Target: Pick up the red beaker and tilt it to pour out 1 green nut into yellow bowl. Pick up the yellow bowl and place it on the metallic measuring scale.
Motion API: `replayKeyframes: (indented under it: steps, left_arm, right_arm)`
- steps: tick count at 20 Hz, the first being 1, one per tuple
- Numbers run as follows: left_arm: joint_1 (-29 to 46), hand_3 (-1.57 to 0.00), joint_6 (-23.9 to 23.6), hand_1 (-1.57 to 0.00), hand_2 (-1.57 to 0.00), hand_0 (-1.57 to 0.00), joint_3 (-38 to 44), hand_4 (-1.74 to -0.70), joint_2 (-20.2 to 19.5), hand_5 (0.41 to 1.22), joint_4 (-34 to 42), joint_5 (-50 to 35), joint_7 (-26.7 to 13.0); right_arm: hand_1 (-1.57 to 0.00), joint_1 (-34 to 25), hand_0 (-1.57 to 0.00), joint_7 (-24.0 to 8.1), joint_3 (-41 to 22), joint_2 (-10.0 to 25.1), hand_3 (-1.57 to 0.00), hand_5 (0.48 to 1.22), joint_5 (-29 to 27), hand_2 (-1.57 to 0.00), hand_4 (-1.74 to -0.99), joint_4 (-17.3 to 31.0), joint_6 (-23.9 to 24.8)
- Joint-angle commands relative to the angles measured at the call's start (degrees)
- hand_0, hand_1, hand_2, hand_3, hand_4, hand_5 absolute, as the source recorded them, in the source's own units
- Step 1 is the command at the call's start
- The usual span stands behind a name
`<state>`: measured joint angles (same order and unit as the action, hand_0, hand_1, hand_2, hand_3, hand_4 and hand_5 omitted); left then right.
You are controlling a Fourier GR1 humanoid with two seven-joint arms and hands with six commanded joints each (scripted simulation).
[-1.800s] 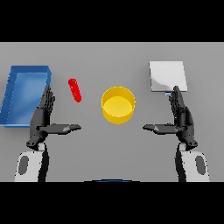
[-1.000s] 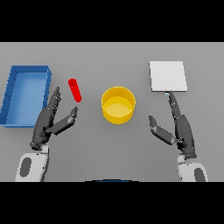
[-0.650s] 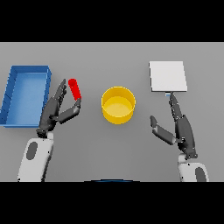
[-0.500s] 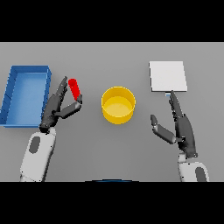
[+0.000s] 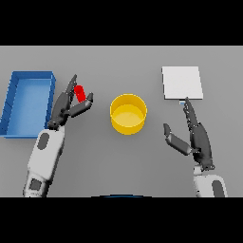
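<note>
At the far left of the frame lies the blue tray, which plays no part in the task. Just right of it, the left hand sits at the red beaker in the upper left of the frame. Its fingers are spread apart, with straight fingers on the beaker's left and the thumb below and to its right. The hand brackets the beaker but is not clamped on it.

Judged step: grasp of the beaker, the first step; pouring and bowl transfer are not yet done. The next move calls for closing the fingers and thumb on the beaker, then lifting it and carrying it right to the yellow bowl at frame centre. Whether a nut is inside the beaker cannot be told.

The table between beaker and bowl shows no obstruction. The tray wall stands near the left hand's back.

The metallic measuring scale lies upper right. The right hand rests below it, fingers straight, holding nothing.
</note>
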<state>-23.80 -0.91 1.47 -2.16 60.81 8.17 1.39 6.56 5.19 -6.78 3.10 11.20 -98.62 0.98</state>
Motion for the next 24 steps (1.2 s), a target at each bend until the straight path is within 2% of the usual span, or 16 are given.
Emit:
replayKeyframes:
  steps: [1,5,7,9,10,11,13,14,16,18,20,24]
  left_arm:
    - [-0.75,0.0,-0.22,0.0,0.0,0.0,0.06,-1.31,0.28,0.704,-1.14,0.16,0.39]
    - [-3.94,0.0,0.16,0.0,0.0,0.0,0.78,-1.32,-0.15,0.71,-4.8,0.26,1.16]
    - [-4.52,0.0,0.22,0.0,0.0,0.0,0.95,-1.34,0.15,0.725,-5.9,0.18,3.31]
    - [-5.63,0.0,-0.34,0.0,-0.03,0.0,1.67,-1.39,0.85,0.752,-8.36,-0.09,5.16]
    - [-6.08,-0.08,-0.94,-0.08,-0.12,-0.08,1.85,-1.42,1.45,0.77,-8.87,-0.14,5.2]
    - [-7.23,-0.22,-1.26,-0.28,-0.31,-0.25,2.8,-1.44,1.53,0.795,-9.98,-0.79,4.54]
    - [-7.84,-0.71,-4.11,-0.7,-0.71,-0.68,3.03,-1.44,2.58,0.949,-10.84,-0.01,4.62]
    - [-8.35,-0.88,-5.13,-0.87,-0.89,-0.86,2.84,-1.44,2.24,1.003,-11.32,0.9,3.99]
    - [-8.49,-1.13,-5.42,-1.13,-1.13,-1.12,2.83,-1.44,2.37,1.082,-12.18,1.79,6.77]
    - [-9.05,-1.29,-5.58,-1.29,-1.29,-1.28,3.59,-1.45,2.86,1.132,-13.16,1.73,8.04]
    - [-8.99,-1.39,-6.73,-1.39,-1.39,-1.38,3.53,-1.55,3.47,1.129,-13.2,1.86,9.59]
    - [-8.47,-1.5,-6.75,-1.5,-1.5,-1.49,2.86,-1.66,2.74,1.108,-11.08,-0.02,10.24]
  right_arm:
    - [0.0,0.08,0.0,-0.17,0.23,0.05,0.0,0.685,-0.46,0.0,-1.332,0.07,-0.21]
    - [0.0,-0.14,0.0,-1.0,-0.03,-0.31,0.0,0.682,0.17,0.0,-1.315,-0.25,0.4]
    - [0.0,-0.22,0.0,-1.26,0.54,0.05,0.0,0.681,-0.25,0.0,-1.305,-0.16,0.39]
    - [0.0,-0.02,0.0,-0.23,0.33,-0.28,0.0,0.683,0.1,0.0,-1.295,0.32,0.66]
    - [0.0,-0.29,0.0,-0.2,0.56,-0.02,0.0,0.684,0.32,0.0,-1.291,0.71,0.8]
    - [0.0,0.34,0.0,0.66,0.65,0.15,0.0,0.684,-0.23,0.0,-1.289,0.08,0.42]
    - [0.0,-0.08,0.0,-0.15,0.93,0.72,0.0,0.683,-0.64,0.0,-1.285,-0.55,0.01]
    - [0.0,0.08,0.0,-0.2,0.86,0.79,0.0,0.683,-0.46,0.0,-1.283,-0.2,-0.04]
    - [0.0,0.26,0.0,0.09,0.38,0.39,0.0,0.684,-0.13,0.0,-1.29,0.14,-0.07]
    - [0.0,0.32,0.0,0.73,0.51,0.56,0.0,0.682,-0.82,0.0,-1.293,-0.37,-0.57]
    - [0.0,-0.48,0.0,-0.21,0.23,-0.25,0.0,0.682,-0.86,0.0,-1.303,0.58,-0.45]
    - [0.0,-0.71,0.0,1.26,-0.47,-0.2,0.0,0.674,0.83,0.0,-1.274,0.46,0.21]
